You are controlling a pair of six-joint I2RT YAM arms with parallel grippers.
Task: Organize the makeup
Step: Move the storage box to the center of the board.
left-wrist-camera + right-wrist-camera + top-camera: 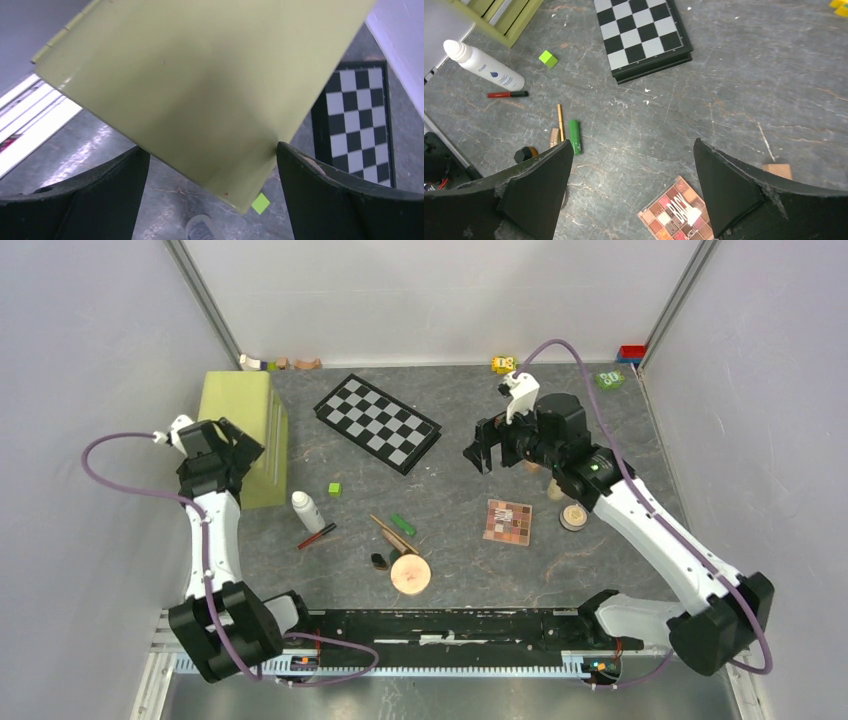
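The makeup lies scattered on the grey table. A white bottle, a red pencil, a green tube and a round peach compact sit centre-left. The square eyeshadow palette and a small round compact lie to the right. My left gripper hangs open over the corner of an olive box. My right gripper is open above bare table, just beyond the palette.
A black-and-white chequered board lies at the back centre. A small green cube sits near the box. Small toys line the back wall, and the arm bases and rail run along the near edge.
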